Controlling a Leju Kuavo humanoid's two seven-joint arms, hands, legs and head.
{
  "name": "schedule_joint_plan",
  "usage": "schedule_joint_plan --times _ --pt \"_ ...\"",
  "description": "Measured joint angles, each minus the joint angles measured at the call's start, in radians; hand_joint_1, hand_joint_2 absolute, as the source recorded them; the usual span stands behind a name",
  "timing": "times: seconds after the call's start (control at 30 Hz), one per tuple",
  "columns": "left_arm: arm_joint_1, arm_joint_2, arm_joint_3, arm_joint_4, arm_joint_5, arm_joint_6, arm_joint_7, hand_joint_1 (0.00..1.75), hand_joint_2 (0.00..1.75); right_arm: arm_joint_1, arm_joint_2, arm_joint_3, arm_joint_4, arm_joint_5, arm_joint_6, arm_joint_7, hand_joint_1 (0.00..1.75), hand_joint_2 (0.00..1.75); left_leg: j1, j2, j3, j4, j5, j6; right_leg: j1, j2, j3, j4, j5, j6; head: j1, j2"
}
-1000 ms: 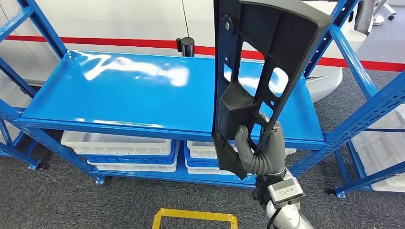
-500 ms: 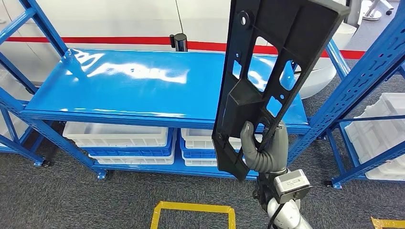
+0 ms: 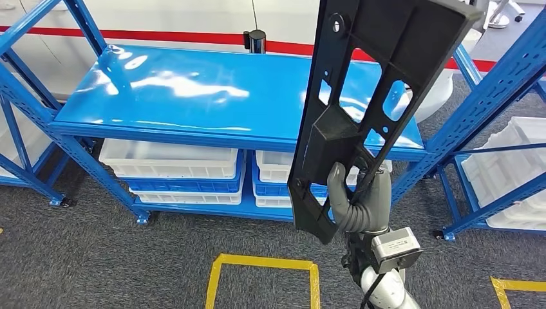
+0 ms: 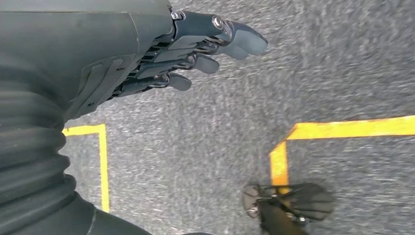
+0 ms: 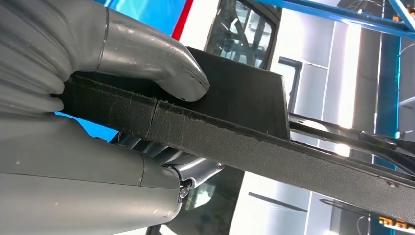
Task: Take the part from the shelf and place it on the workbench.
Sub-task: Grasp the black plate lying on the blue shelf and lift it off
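The right hand (image 3: 359, 205) grips the black part (image 3: 373, 96) by its lower end, fingers (image 5: 151, 66) clamped on its edge, holding it upright off the blue shelf (image 3: 212, 96) for carrying, while the left hand (image 4: 161, 54) hangs with fingers loosely extended, holding nothing.

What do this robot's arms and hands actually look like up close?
The right hand is grey, with a ribbed flexible cover and a thick thumb. Behind it sit a silver wrist block bearing a small label, a black cable and a silver arm. The left hand has darker, metal-jointed fingers with rounded grey tips.
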Motion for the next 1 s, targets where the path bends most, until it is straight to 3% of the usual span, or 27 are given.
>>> schedule_joint_plan --times 0.03,0.1,0.17,0.23,0.27,0.3,0.37,0.4,0.43,0.47,0.5,0.53,0.6,0.67,0.73,0.77,0.83,0.9,0.93,0.97,1.0 --pt "0.0 0.0 0.0 0.0 0.0 0.0 0.0 0.0 1.75 0.0 0.0 0.0 0.0 0.0 0.0 0.0 1.75 1.75 0.0 0.0 -0.01 0.0 0.01 -0.002 0.002 0.0 0.046 -0.058 0.02 0.004 0.0 0.0" --pt "-0.001 -0.001 0.0 0.0 0.0 0.0 0.0 0.0 1.75 -0.001 0.001 0.0 0.0 0.001 0.0 0.0 1.75 1.75 -0.002 -0.001 -0.024 0.0 0.029 -0.009 0.009 -0.001 0.151 -0.206 0.026 -0.005 -0.001 0.0" --pt "-0.001 -0.002 0.0 0.0 -0.001 -0.001 0.0 0.0 1.75 -0.001 0.001 0.0 0.0 0.016 -0.011 -0.004 1.75 1.75 -0.002 -0.001 -0.029 -0.004 0.049 -0.021 0.016 0.0 0.198 -0.287 0.014 -0.019 -0.001 0.0" --pt "0.0 -0.003 0.0 0.0 -0.004 -0.001 0.001 0.0 1.75 -0.001 0.002 -0.001 0.0 0.043 -0.023 -0.007 1.75 1.75 0.0 -0.002 -0.033 -0.006 0.059 -0.034 0.013 -0.001 0.186 -0.297 0.027 -0.031 0.0 0.0" --pt "0.001 -0.003 0.0 0.0 -0.005 -0.001 0.002 0.0 1.75 -0.001 0.002 -0.001 0.0 0.051 -0.022 -0.006 1.75 1.75 0.001 -0.003 -0.039 0.005 0.041 -0.04 0.009 -0.001 0.179 -0.297 0.036 -0.039 -0.001 0.0" --pt "0.002 -0.002 0.0 0.0 -0.006 -0.001 0.002 0.0 1.75 -0.001 0.002 0.0 0.0 0.048 -0.014 -0.002 1.75 1.75 0.003 -0.004 -0.049 0.034 0.002 -0.045 0.004 -0.002 0.17 -0.299 0.047 -0.047 -0.004 0.0" --pt "0.003 -0.002 0.0 0.0 -0.009 0.0 0.003 0.0 1.75 0.0 0.002 0.001 0.0 0.03 0.003 0.001 1.75 1.75 0.007 -0.004 -0.074 0.144 -0.106 -0.055 0.001 -0.004 0.15 -0.298 0.068 -0.058 -0.007 0.0" --pt "0.003 -0.002 0.0 0.0 -0.011 0.0 0.003 0.0 1.75 0.001 0.002 0.001 0.0 0.023 0.007 -0.003 1.75 1.75 0.01 -0.004 -0.085 0.209 -0.144 -0.06 0.001 -0.004 0.139 -0.296 0.079 -0.059 -0.009 0.0" --pt "0.003 -0.002 0.0 0.0 -0.013 0.0 0.003 0.0 1.75 0.002 0.002 0.0 0.0 0.018 0.007 -0.009 1.75 1.75 0.012 -0.004 -0.088 0.259 -0.156 -0.065 0.001 -0.004 0.127 -0.294 0.088 -0.056 -0.009 0.0" --pt "0.003 -0.002 0.0 0.0 -0.014 0.0 0.003 0.0 1.75 0.004 0.002 0.0 0.0 0.013 0.006 -0.016 1.75 1.75 0.015 -0.004 -0.077 0.282 -0.144 -0.069 0.0 -0.004 0.114 -0.289 0.097 -0.053 -0.009 0.0" --pt "0.003 -0.002 0.0 0.0 -0.016 0.0 0.003 0.0 1.75 0.005 0.003 0.0 0.0 0.009 0.005 -0.021 1.75 1.75 0.02 -0.004 -0.049 0.268 -0.118 -0.073 -0.002 -0.004 0.099 -0.283 0.104 -0.049 -0.009 0.0" --pt "0.002 -0.002 0.0 0.0 -0.017 0.0 0.003 0.0 1.75 0.007 0.003 -0.001 0.0 0.006 0.004 -0.025 1.75 1.75 0.025 -0.004 -0.005 0.221 -0.092 -0.078 -0.004 -0.004 0.085 -0.274 0.109 -0.045 -0.009 0.0" --pt "0.0 -0.004 0.0 0.0 -0.019 0.0 0.002 0.0 1.75 0.008 0.004 -0.003 -0.002 0.005 0.006 -0.036 1.75 1.75 0.029 -0.008 0.084 0.099 -0.088 -0.086 -0.004 -0.004 0.058 -0.253 0.117 -0.035 -0.011 0.0" --pt "-0.003 -0.005 0.0 0.0 -0.021 0.0 0.0 0.0 1.75 0.008 0.005 -0.006 -0.007 0.01 0.009 -0.049 1.75 1.75 0.023 -0.014 0.111 0.036 -0.11 -0.08 -0.001 -0.005 0.038 -0.242 0.128 -0.019 -0.011 0.0" --pt "-0.004 -0.004 0.0 0.0 -0.022 0.0 -0.002 0.0 1.75 0.009 0.005 -0.009 -0.011 0.013 0.01 -0.057 1.75 1.75 0.018 -0.014 0.095 0.027 -0.101 -0.055 -0.003 -0.005 0.024 -0.24 0.14 -0.002 -0.011 0.0" --pt "-0.004 -0.004 0.0 0.0 -0.022 0.0 -0.002 0.0 1.75 0.01 0.005 -0.01 -0.011 0.014 0.009 -0.059 1.75 1.75 0.016 -0.011 0.084 0.025 -0.09 -0.039 -0.005 -0.004 0.013 -0.232 0.131 0.001 -0.011 0.0" --pt "-0.004 -0.003 0.001 0.0 -0.022 0.001 -0.003 0.0 1.75 0.011 0.005 -0.014 -0.011 0.014 0.008 -0.059 1.75 1.75 0.015 -0.007 0.058 0.023 -0.067 -0.012 -0.007 -0.003 -0.02 -0.164 0.066 -0.008 -0.008 0.0" --pt "-0.004 -0.002 0.001 0.0 -0.022 0.001 -0.003 0.0 1.75 0.011 0.005 -0.016 -0.011 0.013 0.008 -0.06 1.75 1.75 0.011 -0.005 0.026 0.023 -0.042 -0.001 -0.005 -0.002 -0.058 -0.04 -0.014 -0.017 -0.005 0.0" --pt "-0.004 -0.002 0.001 0.0 -0.023 0.001 -0.003 0.0 1.75 0.012 0.005 -0.017 -0.011 0.013 0.008 -0.06 1.75 1.75 0.009 -0.005 0.009 0.024 -0.03 0.0 -0.005 -0.002 -0.066 0.014 -0.033 -0.015 -0.005 0.0" --pt "-0.004 -0.002 0.001 0.0 -0.023 0.001 -0.003 0.0 1.75 0.013 0.005 -0.017 -0.011 0.011 0.008 -0.06 1.75 1.75 0.008 -0.004 -0.008 0.024 -0.017 -0.001 -0.004 -0.002 -0.06 0.041 -0.032 -0.009 -0.006 0.0" --pt "-0.004 -0.003 0.001 0.0 -0.023 0.001 -0.003 0.0 1.75 0.014 0.005 -0.017 -0.011 0.007 0.008 -0.061 1.75 1.75 0.007 -0.003 -0.024 0.024 -0.004 -0.002 -0.002 -0.002 -0.037 0.036 -0.016 0.0 -0.006 0.0"
